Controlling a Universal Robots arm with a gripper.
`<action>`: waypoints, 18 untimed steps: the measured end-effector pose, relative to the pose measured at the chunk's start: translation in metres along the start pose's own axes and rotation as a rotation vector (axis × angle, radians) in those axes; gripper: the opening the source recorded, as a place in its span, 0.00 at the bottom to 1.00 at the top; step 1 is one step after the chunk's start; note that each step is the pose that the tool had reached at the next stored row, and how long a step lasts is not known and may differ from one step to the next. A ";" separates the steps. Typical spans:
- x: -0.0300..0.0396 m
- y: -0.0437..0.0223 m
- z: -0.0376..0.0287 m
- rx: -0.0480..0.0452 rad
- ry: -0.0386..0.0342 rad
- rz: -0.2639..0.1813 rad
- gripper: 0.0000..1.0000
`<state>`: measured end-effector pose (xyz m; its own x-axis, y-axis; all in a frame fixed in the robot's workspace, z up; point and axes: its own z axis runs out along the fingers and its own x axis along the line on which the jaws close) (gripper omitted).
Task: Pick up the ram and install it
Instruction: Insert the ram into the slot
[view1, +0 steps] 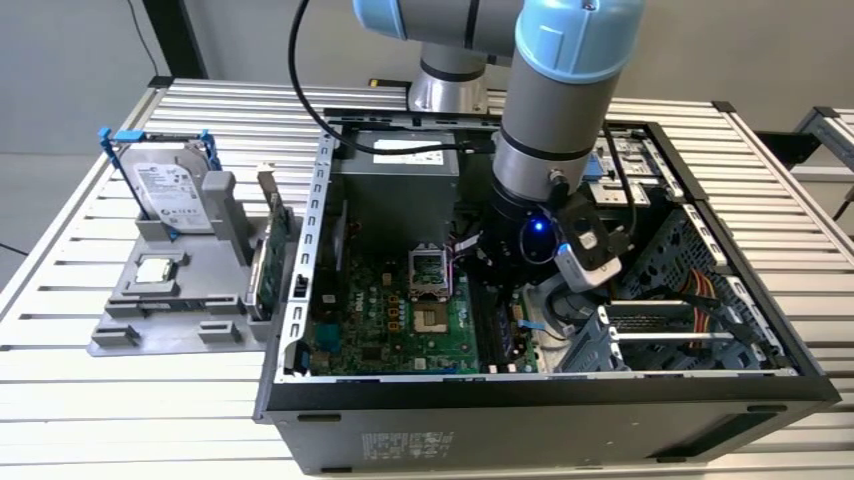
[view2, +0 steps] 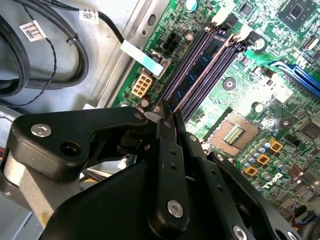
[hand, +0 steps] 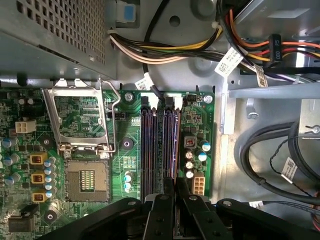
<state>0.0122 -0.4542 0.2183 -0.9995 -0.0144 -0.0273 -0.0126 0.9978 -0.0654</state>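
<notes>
The arm (view1: 554, 110) is a thick grey tube with pale blue caps at its joints and a black band near the wrist. A small blue light glows on the black wrist housing, and a black cable loops down beside it. The end effector (view2: 167, 117) is matt black, built of flat hinged links fastened with silver screws and round pivot pins.

One open computer case (view1: 561, 395), one motherboard (view1: 400, 320), one hard drive (view1: 171, 190) and four memory slots (hand: 160, 145).
</notes>
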 end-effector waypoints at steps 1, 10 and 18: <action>0.0000 0.0000 -0.0001 0.0000 0.0000 0.000 0.00; 0.0000 0.0000 -0.0007 0.0001 0.0000 -0.003 0.00; 0.0000 0.0004 0.0006 -0.0007 -0.0018 -0.028 0.00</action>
<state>0.0122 -0.4538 0.2177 -0.9987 -0.0425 -0.0272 -0.0407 0.9970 -0.0654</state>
